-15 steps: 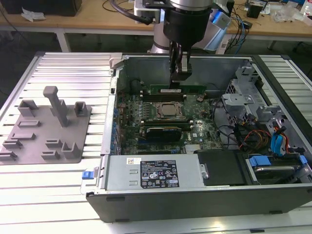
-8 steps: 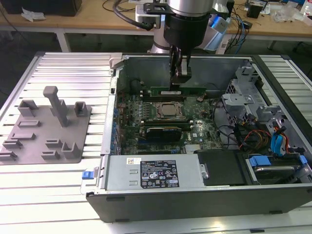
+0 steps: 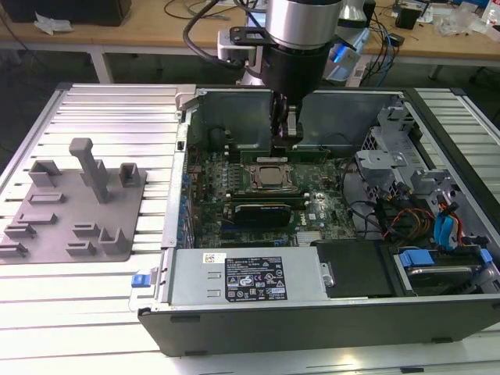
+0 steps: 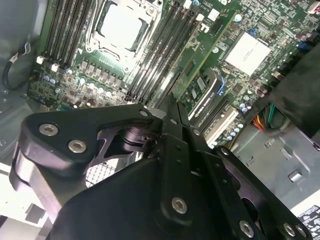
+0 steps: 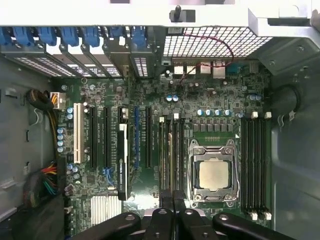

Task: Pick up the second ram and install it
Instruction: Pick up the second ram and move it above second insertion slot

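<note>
Down inside the computer case (image 3: 312, 322), the tool (image 3: 286, 139), fingers together, holds the second ram (image 3: 316, 151) above the board; the exterior view shows a grey plate (image 3: 78, 212) beside the case.

I'm looking at a ribbed metal table (image 3: 101, 109): the open computer case (image 3: 312, 312) fills its middle, and a grey fixture plate (image 3: 70, 226) lies towards its edge on the exterior view's left.

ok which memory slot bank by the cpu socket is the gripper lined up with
The bank between the cpu socket and the expansion slots: the gripper sits in line with its end. The other bank is by the case wall.
</note>
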Robot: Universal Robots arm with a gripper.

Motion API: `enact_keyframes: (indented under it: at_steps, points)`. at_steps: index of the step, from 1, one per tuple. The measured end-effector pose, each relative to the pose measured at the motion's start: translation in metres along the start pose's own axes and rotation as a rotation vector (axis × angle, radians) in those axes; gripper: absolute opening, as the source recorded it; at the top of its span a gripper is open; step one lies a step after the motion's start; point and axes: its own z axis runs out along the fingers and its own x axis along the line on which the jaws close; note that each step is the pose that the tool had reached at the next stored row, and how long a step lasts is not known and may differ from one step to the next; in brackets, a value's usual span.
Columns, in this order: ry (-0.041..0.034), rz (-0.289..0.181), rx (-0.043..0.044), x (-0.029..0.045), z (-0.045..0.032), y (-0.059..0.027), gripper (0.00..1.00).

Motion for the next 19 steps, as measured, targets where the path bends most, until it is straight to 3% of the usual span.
enact_keyframes:
  at_steps: [4,11,19]
  points:
    - [-0.0001,0.000,0.0000,-0.0082,0.0093,-0.0001,0.09]
    - [0.0000,0.000,0.0012,-0.0103,0.0174,0.0009,0.09]
    - [0.0001,-0.001,0.0021,-0.0112,0.0350,0.0019,0.09]
